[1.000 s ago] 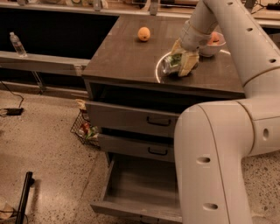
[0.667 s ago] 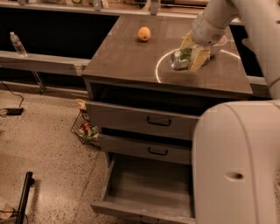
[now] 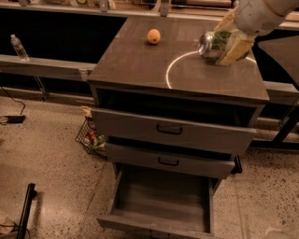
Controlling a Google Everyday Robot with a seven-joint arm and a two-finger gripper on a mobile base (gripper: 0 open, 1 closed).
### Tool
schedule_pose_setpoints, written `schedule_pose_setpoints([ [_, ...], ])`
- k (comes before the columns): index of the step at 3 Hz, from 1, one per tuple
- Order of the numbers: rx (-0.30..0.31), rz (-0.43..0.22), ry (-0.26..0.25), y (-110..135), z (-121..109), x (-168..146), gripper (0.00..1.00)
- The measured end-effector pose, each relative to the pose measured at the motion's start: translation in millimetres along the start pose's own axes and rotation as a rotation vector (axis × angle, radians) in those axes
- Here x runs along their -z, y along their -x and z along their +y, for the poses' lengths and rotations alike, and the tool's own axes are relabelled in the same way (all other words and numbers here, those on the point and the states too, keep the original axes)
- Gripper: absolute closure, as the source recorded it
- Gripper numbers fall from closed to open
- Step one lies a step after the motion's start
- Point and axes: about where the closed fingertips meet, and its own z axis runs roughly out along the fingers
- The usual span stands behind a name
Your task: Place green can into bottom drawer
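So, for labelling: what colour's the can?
The can is green, silver-ended, in the gripper above the cabinet; camera view.

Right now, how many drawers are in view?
3, stacked: top drawer, middle drawer, bottom drawer wide open. The gripper holds the green can over the cabinet top.

arm [image 3: 261, 10]: white, reached in from the upper-right corner, only its last segment in view | wrist: angled down and leftward | gripper [image 3: 224, 39]: at upper right of the view, at the arm's tip | fingers [image 3: 236, 49]: tan pads, clamped on both sides of the green can [image 3: 210, 43], which lay sideways between them
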Motion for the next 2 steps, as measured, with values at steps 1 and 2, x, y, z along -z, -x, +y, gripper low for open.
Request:
schedule_pose_setpoints([
  [1,-0.053,-0.041,-0.006,13,50,17,1.00],
  [2,-0.118,-0.065,0.083,13,111,-7,1.00],
])
